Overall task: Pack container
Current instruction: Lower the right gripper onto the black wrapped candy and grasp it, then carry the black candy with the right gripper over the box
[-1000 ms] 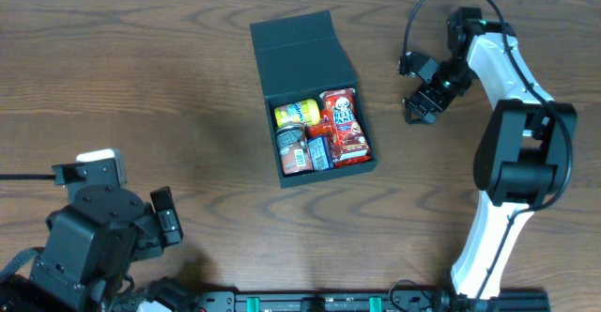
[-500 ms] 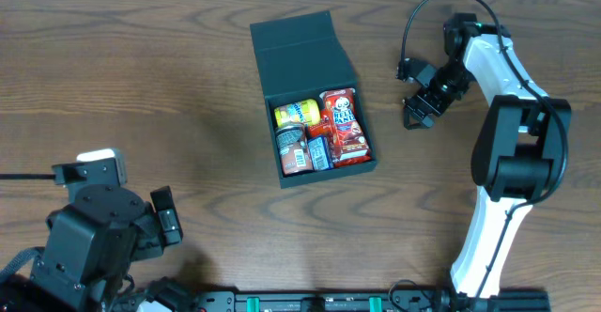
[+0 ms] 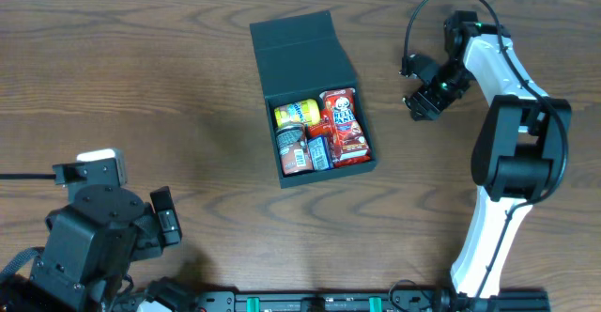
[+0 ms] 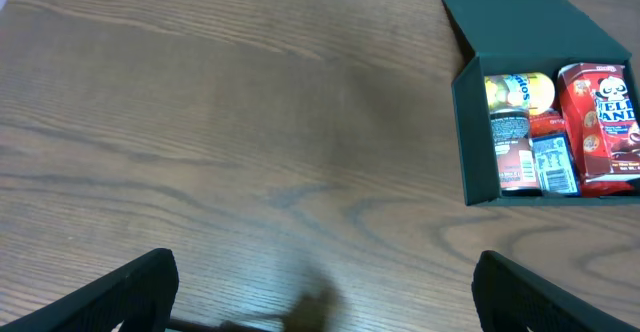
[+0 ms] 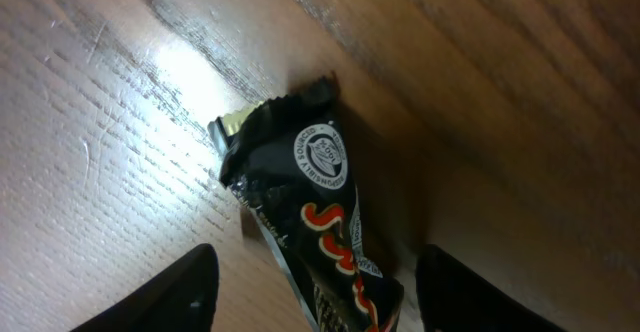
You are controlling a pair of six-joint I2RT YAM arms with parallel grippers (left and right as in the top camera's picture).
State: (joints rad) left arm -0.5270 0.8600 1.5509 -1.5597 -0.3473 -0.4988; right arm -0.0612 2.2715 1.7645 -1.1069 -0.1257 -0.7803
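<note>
The dark teal container (image 3: pixel 302 51) lies open at the table's centre, lid folded back. It holds a yellow packet (image 3: pixel 297 112), a red snack pack (image 3: pixel 344 124) and other small snacks. It also shows in the left wrist view (image 4: pixel 476 122). My right gripper (image 3: pixel 420 105) is open at the far right, fingers either side of a black candy bar (image 5: pixel 318 222) with red lettering that lies on the wood. The fingers do not touch the bar. The bar is hidden under the gripper in the overhead view. My left gripper (image 4: pixel 325 297) is open and empty, raised at the front left.
The left arm's wrist and gripper fill the front left corner. The right arm (image 3: pixel 512 152) runs down the right side, with a black cable (image 3: pixel 423 11) looped above its wrist. Bare wood lies between the container and each arm.
My right gripper has shifted slightly toward the table's far edge. The left arm and the container have not moved.
</note>
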